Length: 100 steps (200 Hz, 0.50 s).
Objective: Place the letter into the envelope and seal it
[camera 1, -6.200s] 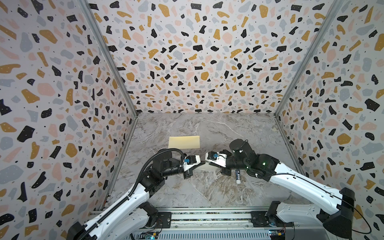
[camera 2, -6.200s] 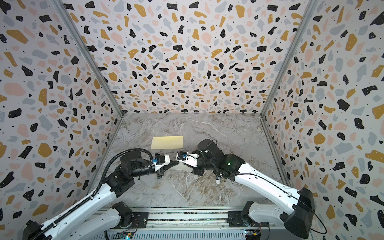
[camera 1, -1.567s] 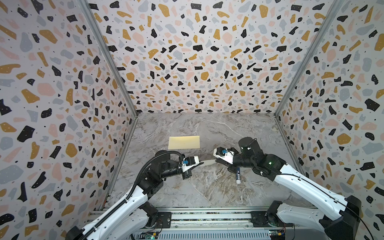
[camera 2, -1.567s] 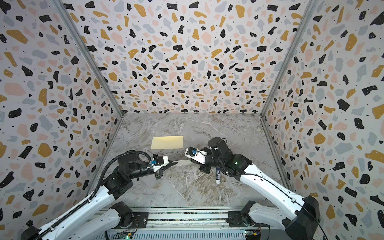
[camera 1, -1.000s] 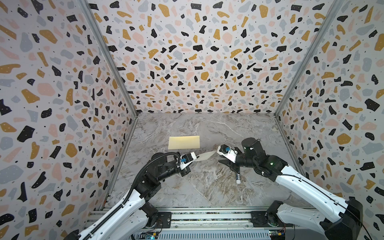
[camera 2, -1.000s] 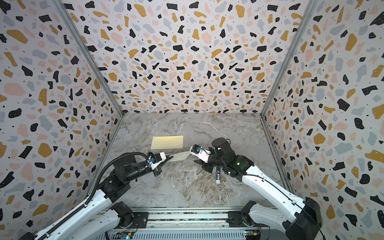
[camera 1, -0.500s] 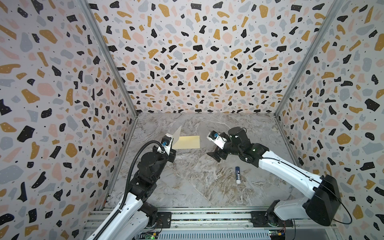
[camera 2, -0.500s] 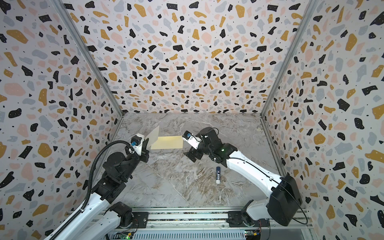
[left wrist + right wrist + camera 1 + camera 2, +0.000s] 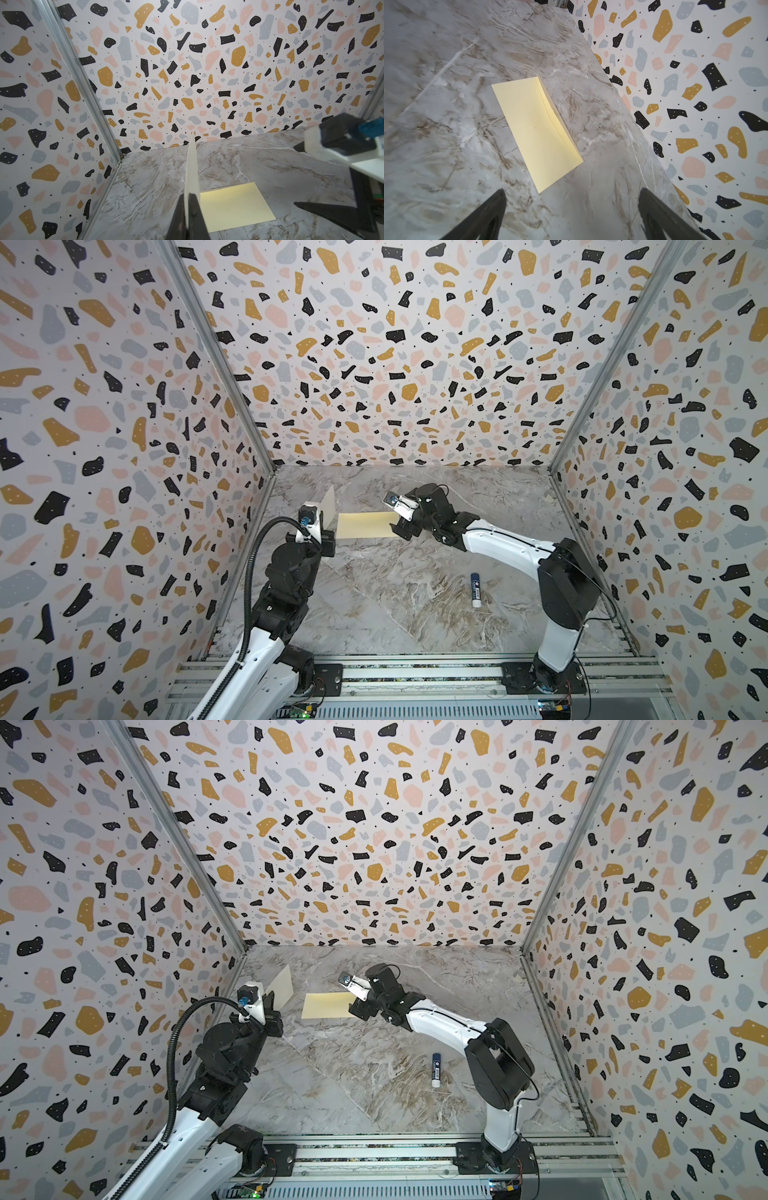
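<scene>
Left gripper point(image 9: 189, 199) is clenched on the bottom edge of the letter point(image 9: 329, 506), grasping it. The sheet stands upright, clear of the table point(image 9: 415, 614), at far left, seen nearly edge-on from the left wrist point(image 9: 192, 166). No print is readable on it.

The envelope point(image 9: 363, 525) lies flat on the table, far-middle, just right of the letter and not touching it. Its flap fold line shows in the right wrist view point(image 9: 537, 128).

Right gripper point(image 9: 571, 191) is released, jaws spread wide with nothing between them, at the envelope's right end. It does not touch the paper.

A glue stick point(image 9: 476, 589) lies near-right, well apart from both.
</scene>
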### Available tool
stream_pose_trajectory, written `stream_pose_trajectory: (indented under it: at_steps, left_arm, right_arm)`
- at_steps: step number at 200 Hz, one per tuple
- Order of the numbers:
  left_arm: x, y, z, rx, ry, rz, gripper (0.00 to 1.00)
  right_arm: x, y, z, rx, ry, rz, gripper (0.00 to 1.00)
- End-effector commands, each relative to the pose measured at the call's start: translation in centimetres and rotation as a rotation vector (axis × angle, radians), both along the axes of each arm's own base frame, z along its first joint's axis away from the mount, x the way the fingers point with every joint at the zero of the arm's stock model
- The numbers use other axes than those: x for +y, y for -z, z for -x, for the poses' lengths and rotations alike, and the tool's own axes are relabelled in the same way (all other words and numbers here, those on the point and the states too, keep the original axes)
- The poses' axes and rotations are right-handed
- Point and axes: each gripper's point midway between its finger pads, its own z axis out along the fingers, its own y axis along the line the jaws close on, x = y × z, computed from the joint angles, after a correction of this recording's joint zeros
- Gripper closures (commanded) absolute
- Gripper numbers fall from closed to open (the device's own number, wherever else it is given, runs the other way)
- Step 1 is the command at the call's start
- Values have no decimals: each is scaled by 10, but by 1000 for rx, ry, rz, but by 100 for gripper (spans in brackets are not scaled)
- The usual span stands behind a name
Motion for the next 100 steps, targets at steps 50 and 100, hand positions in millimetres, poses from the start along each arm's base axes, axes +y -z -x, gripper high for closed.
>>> stream_pose_trajectory:
  at_steps: [50, 100]
  left_arm:
    - [13, -24, 3, -89, -42, 59, 100]
    - [14, -22, 2, -85, -43, 62, 100]
  right_arm:
    - [43, 23, -55, -227, 65, 121, 12]
    - [69, 53, -78, -253, 63, 182, 22]
